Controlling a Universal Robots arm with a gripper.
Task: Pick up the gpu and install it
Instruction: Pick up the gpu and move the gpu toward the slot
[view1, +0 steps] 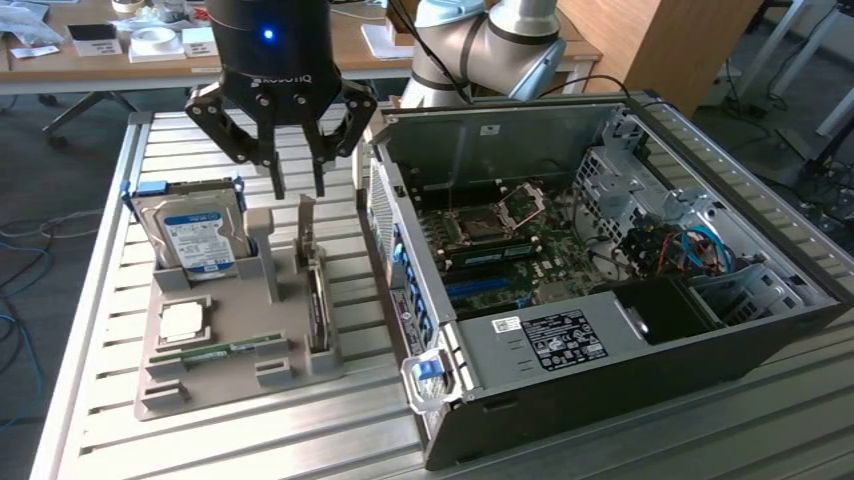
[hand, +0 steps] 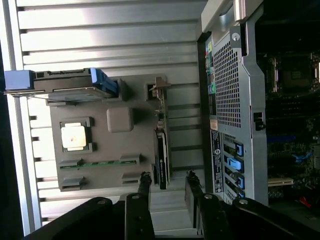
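Gripper (view1: 300, 190) (hand: 167, 176), black with jointed fingers (view1: 276, 165), hangs with its tips pointing down, spread apart, and nothing held between them. Below it, in line with the gap between the fingers and clear of them, the graphics card (view1: 316, 295) (hand: 161, 150) stands on its long edge in a slot of a grey parts tray (view1: 214, 385). The card is a thin dark board with a black cooler face and a tall metal bracket (view1: 307, 222) at one end.

Beside the gripper, on the exterior view's left, a hard drive (view1: 200, 235) with a blue and white label stands upright in the same tray. Lower on that side lie a square processor chip (view1: 183, 322) and a slim green memory stick (view1: 220, 350). On the gripper's other side, the exterior view's right, an open computer case (view1: 601, 330) lies on a slatted metal table (view1: 80, 400), its motherboard (view1: 501, 240) exposed.

The card is probably light and stiff but delicate, since small parts and connector contacts can be scraped or bent. The safest hold looks like a pinch across its thin body along the upper edge, near the middle so it hangs level. That keeps the fingers away from the lower contact edge. The smooth cooler face may be slippery.
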